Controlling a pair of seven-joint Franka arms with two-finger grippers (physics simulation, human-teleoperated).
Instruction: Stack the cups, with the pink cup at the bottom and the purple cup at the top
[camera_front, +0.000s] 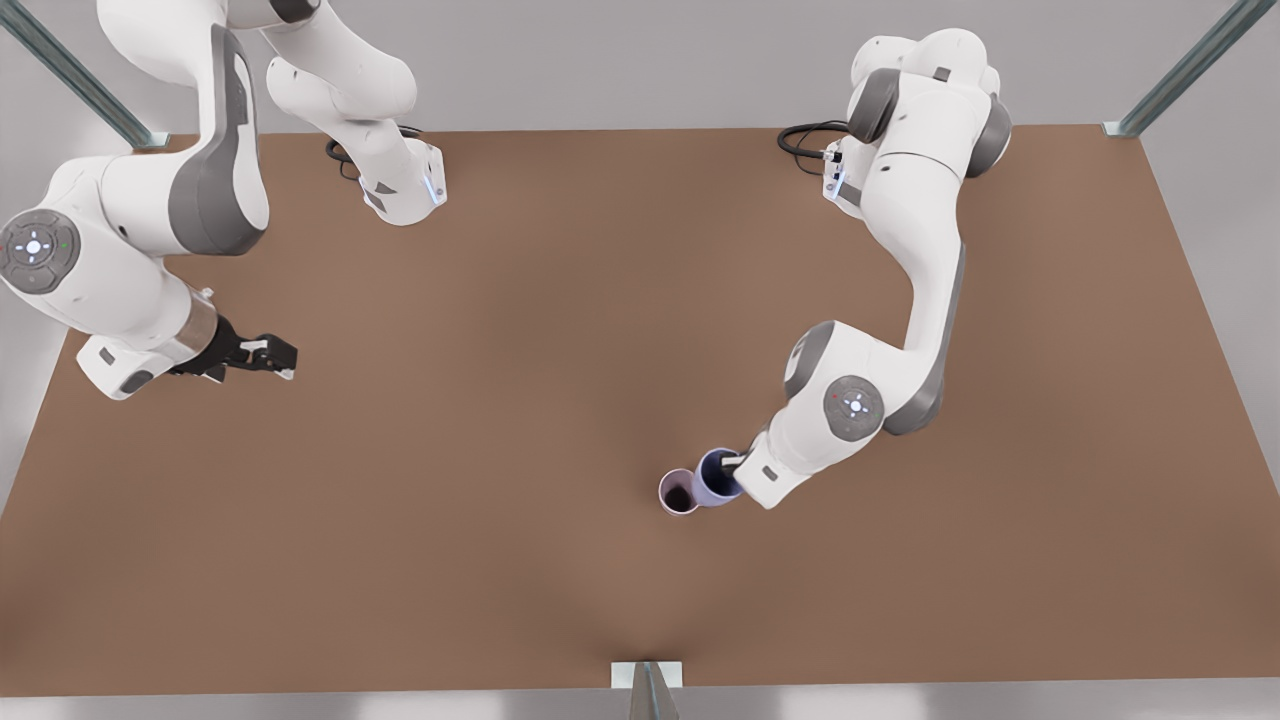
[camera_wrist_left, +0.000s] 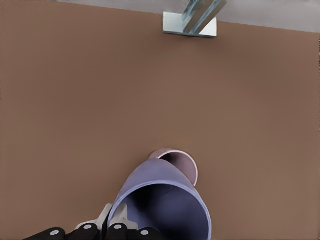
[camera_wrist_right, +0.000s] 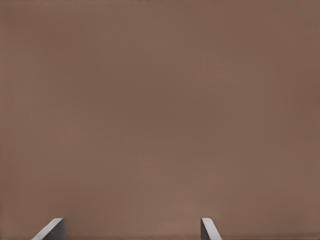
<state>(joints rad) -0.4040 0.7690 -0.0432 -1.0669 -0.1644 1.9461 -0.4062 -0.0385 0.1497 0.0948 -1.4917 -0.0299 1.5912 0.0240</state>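
I've got the left end effector (camera_front: 738, 466) pinching the purple cup (camera_front: 716, 477) by its rim, mouth up, axis tilted, beside the upright pink cup (camera_front: 678, 491). Right end effector (camera_front: 272, 357) waits, fingers spread, over the counter (camera_front: 500, 300).

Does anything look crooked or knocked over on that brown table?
Nothing is spilled. The purple cup looks tipped only because the left hand is holding it by its rim beside the upright pink cup. The right hand waits open, far off.

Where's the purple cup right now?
The purple cup is held by the left gripper, low and right of centre in the front view, right beside the pink cup.
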